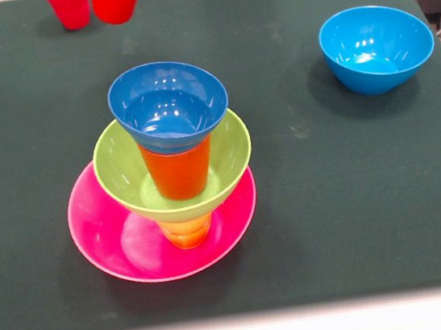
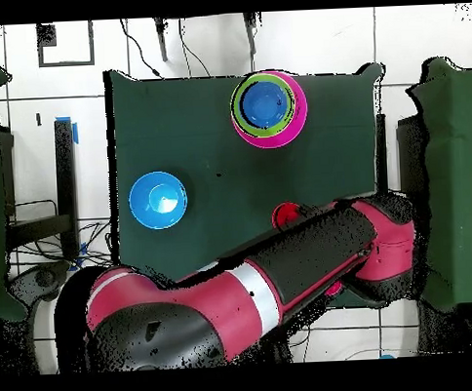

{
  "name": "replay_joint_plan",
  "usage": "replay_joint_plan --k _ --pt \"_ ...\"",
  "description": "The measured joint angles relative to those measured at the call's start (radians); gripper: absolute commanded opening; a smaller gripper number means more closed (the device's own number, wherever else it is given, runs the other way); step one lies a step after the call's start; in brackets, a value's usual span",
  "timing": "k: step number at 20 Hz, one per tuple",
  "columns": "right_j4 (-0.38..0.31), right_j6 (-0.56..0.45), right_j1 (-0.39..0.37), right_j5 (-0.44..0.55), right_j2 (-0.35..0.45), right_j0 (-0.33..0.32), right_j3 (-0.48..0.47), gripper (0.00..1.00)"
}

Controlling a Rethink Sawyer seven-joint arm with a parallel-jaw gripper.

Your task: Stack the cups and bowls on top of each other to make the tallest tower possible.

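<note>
Gripper is ordered closed; the arm (image 2: 282,270) shows overhead, drawn back. Tower (image 1: 173,163) stands near-left of centre, dark blue bowl (image 1: 169,105) perched on the orange cup (image 1: 179,169); any nudge there likely topples it. Light blue bowl (image 1: 376,47) sits far right.

Robotics laboratory: red-and-black robot arm (image 2: 272,270) at a green-clothed table (image 1: 307,202), white tiled floor (image 2: 175,50) with loose cables (image 2: 180,52) and taped markings (image 2: 73,130).
</note>
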Motion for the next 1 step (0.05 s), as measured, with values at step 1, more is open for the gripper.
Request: replay_joint_plan --k 1 --pt "0.0 0.004 0.0 0.0 0.0 0.0 -0.001 0.0"
